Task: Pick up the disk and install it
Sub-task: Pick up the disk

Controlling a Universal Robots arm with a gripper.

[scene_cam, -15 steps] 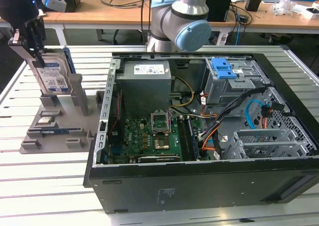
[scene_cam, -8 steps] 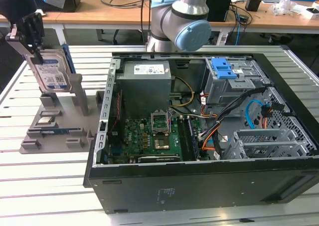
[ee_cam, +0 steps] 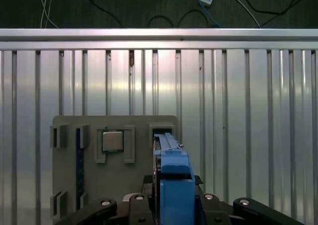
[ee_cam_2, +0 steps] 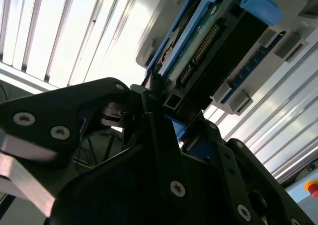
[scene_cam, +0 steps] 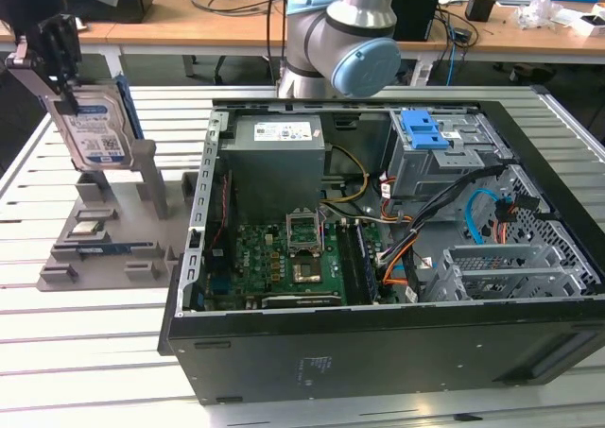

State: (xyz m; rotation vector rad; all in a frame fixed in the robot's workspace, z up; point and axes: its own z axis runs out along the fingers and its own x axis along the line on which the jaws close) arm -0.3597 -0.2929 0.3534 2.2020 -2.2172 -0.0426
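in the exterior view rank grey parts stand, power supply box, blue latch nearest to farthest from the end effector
From the end effector, shut on the disk:
1. grey parts stand, directly below.
2. power supply box, inside the case.
3. blue latch, farthest to the exterior view's right.

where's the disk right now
At the exterior view's far left, the disk stands upright in the gripper, above the grey parts holder, outside the open computer case.
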